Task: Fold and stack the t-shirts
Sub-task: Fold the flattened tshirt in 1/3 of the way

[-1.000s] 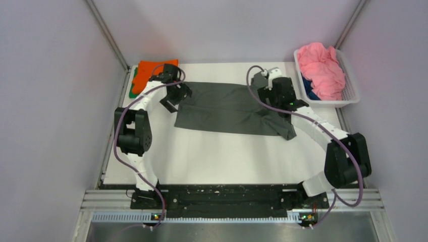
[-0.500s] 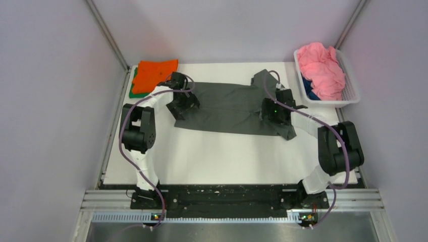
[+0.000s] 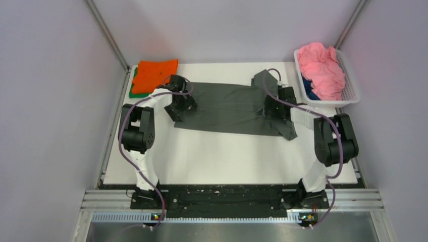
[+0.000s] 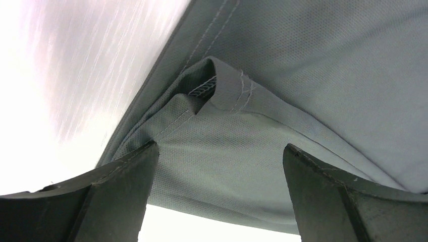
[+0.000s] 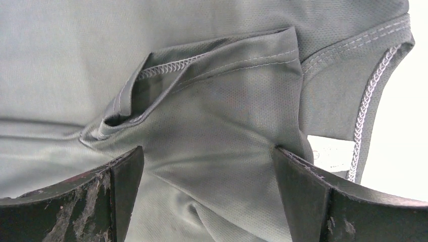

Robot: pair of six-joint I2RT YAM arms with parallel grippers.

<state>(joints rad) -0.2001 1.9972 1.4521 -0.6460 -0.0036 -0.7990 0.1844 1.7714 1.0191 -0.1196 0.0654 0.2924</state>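
A dark grey t-shirt (image 3: 229,107) lies spread across the white table. My left gripper (image 3: 181,107) hangs open over its left end; in the left wrist view the wide-spread fingers (image 4: 121,191) straddle a folded hem of the grey cloth (image 4: 227,151). My right gripper (image 3: 276,108) stands open over the right end, fingers (image 5: 313,196) either side of a folded sleeve (image 5: 227,116), with a white neck label (image 5: 328,151) beside them. An orange t-shirt (image 3: 154,73) lies folded on a green one (image 3: 132,93) at the back left. A pink t-shirt (image 3: 320,68) fills the basket over a blue one (image 3: 310,93).
A white plastic basket (image 3: 353,91) stands at the back right corner. Grey walls enclose the table on three sides. The arm bases sit on a black rail (image 3: 222,196) at the near edge.
Both arms have come down from above the shirt's two ends onto the grey cloth. The right arm turned as it came down to the shirt's right end. Both grippers stayed open.
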